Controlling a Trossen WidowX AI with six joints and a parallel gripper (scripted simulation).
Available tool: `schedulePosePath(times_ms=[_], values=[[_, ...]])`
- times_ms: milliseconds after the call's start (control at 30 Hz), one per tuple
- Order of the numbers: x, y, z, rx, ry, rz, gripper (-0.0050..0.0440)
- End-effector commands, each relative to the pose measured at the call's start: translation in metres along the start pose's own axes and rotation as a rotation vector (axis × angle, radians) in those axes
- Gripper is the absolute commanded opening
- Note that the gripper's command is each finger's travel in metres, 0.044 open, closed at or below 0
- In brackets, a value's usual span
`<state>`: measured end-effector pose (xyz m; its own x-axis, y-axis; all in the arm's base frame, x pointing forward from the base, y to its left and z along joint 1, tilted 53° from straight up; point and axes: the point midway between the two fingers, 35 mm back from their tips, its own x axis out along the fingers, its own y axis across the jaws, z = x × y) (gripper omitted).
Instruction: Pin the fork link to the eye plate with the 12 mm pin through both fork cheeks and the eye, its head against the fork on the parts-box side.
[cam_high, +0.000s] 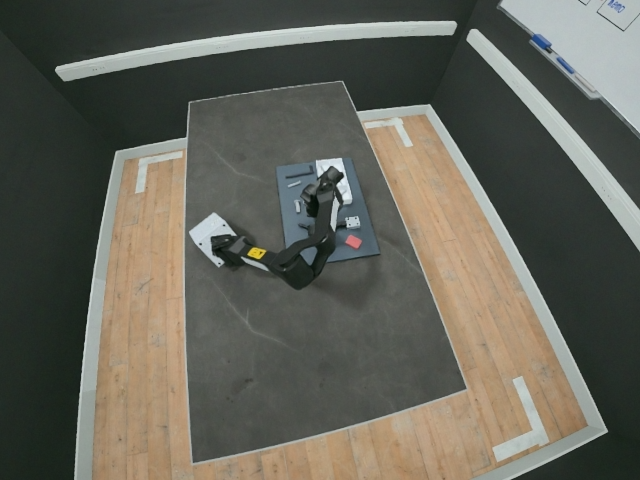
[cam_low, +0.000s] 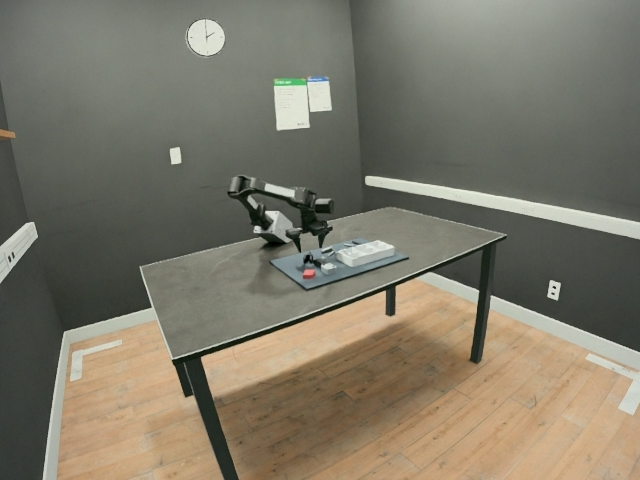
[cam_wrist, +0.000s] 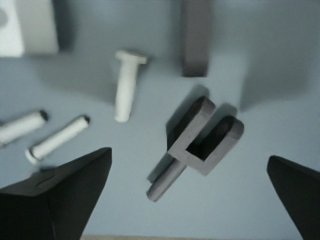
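Note:
My gripper (cam_low: 310, 250) (cam_wrist: 188, 158) is open and empty, above the dark fork link (cam_high: 303, 225) (cam_low: 308, 258) (cam_wrist: 207, 160). In the wrist view the fork lies between and below the fingertips, its cheeks toward the upper right and its stem toward the lower left. The eye plate has a pale block (cam_high: 352, 222) (cam_low: 328, 268) and a dark eye part (cam_wrist: 195, 40), whose end is close to the cheeks but apart from them. A headed pin (cam_wrist: 127, 85) lies left of the fork. Two other pale pins, one (cam_wrist: 60, 140) beside another (cam_wrist: 20, 127), lie farther left. I cannot tell which is 12 mm.
The white parts box (cam_high: 347, 192) (cam_low: 367, 253) (cam_wrist: 37, 27) stands on the blue mat (cam_high: 364, 248) (cam_low: 289, 268). A red block (cam_high: 353, 241) (cam_low: 308, 273) lies near the eye plate. A dark bar (cam_high: 298, 175) and a pale pin (cam_high: 294, 183) lie at the mat's far end.

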<state>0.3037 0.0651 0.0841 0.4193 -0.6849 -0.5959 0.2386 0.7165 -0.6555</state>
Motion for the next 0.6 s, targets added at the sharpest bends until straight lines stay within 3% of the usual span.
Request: schedulePosePath(times_ms=[0,100,567], values=[[-0.004,0.003,0.009,-0.245,-0.02,0.022,0.044],[-0.005,0.004,0.01,-0.321,-0.021,0.021,0.044],[-0.005,0.018,0.026,-1.327,-0.016,-0.002,0.044]])
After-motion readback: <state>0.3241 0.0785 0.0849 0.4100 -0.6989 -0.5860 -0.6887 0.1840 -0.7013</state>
